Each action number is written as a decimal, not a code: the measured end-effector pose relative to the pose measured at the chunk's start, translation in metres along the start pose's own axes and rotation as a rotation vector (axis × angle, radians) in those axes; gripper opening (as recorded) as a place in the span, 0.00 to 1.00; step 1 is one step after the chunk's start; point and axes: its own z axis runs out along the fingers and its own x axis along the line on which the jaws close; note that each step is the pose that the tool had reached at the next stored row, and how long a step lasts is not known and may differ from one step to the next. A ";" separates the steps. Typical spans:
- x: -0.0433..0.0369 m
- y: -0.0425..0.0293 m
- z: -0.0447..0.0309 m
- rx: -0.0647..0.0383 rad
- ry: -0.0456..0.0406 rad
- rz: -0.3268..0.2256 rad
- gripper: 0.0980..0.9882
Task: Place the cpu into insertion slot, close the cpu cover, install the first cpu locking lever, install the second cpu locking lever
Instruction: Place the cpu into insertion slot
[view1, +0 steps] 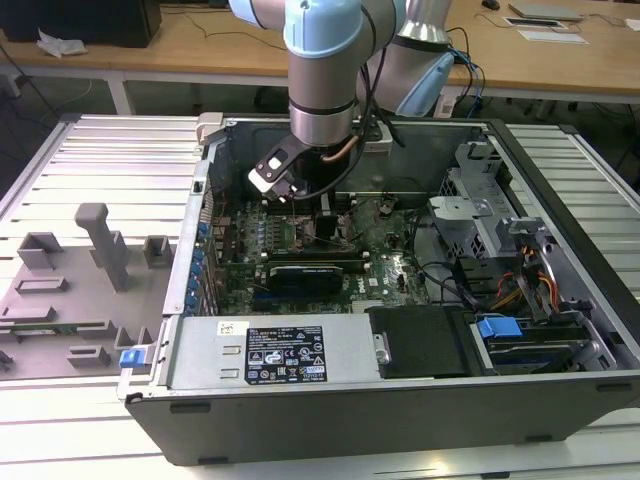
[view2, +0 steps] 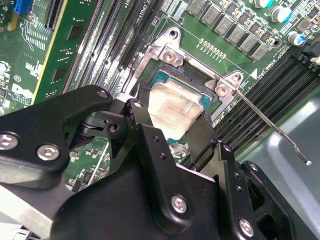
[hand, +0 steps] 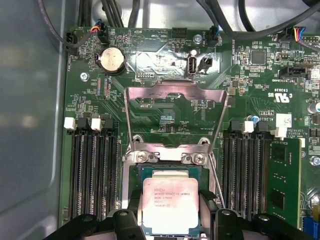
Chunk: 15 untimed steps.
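Observation:
The cpu (hand: 167, 202) (view2: 167, 105), a pale metal square, sits over the insertion slot (hand: 148, 173) (view2: 170, 80), whose teal rim shows along two of its edges. I cannot tell whether it is fully seated. My gripper (hand: 169, 216) (view2: 170, 119) is shut on the cpu, one black finger (view2: 136, 111) on each side of it. The cpu cover (hand: 175, 94) is swung open beyond the slot, its window showing the board. A thin locking lever (view2: 272, 127) (hand: 216, 181) stands free beside the slot. In the exterior view the gripper (view1: 322, 215) is down inside the computer case.
Black memory slots (hand: 95, 170) (hand: 245, 170) flank the socket. A coin battery (hand: 111, 60) and black cables (hand: 250, 30) lie past the open cover. Case walls (view1: 400, 410) surround the board. A grey fixture tray (view1: 70, 290) lies at the exterior view's left.

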 end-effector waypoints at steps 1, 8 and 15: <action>0.0000 0.0000 0.0003 0.000 0.0002 0.000 0.50; 0.0001 -0.0002 0.0015 0.000 0.0013 0.003 0.50; 0.0005 -0.0006 0.0015 0.000 0.0008 0.011 0.50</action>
